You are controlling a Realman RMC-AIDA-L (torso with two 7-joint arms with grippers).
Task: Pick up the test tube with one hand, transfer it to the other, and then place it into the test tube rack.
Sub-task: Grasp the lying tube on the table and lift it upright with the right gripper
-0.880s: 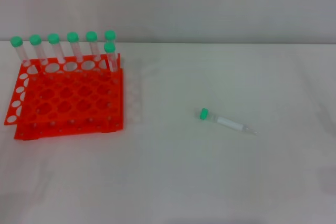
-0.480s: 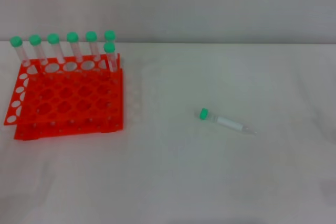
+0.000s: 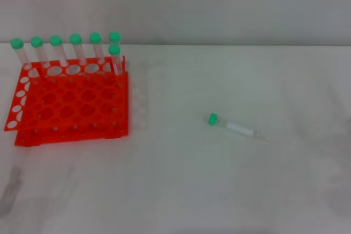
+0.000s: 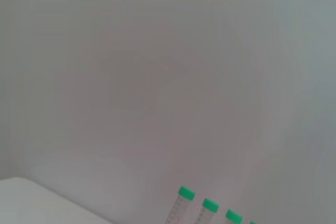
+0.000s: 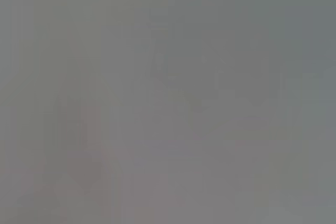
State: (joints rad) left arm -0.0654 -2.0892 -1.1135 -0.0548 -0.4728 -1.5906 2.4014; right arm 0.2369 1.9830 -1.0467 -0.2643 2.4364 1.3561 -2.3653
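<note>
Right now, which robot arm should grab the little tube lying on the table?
Probably the right arm. The test tube lies flat on the robot's right half of the table, well apart from the test tube rack on the left. Neither arm is in view, so this rests only on the tube's position.

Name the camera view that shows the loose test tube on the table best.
The head view: the test tube lies whole on the table, green cap and tip visible. The left wrist view shows only capped tubes standing upright, the right wrist view nothing of it.
</note>
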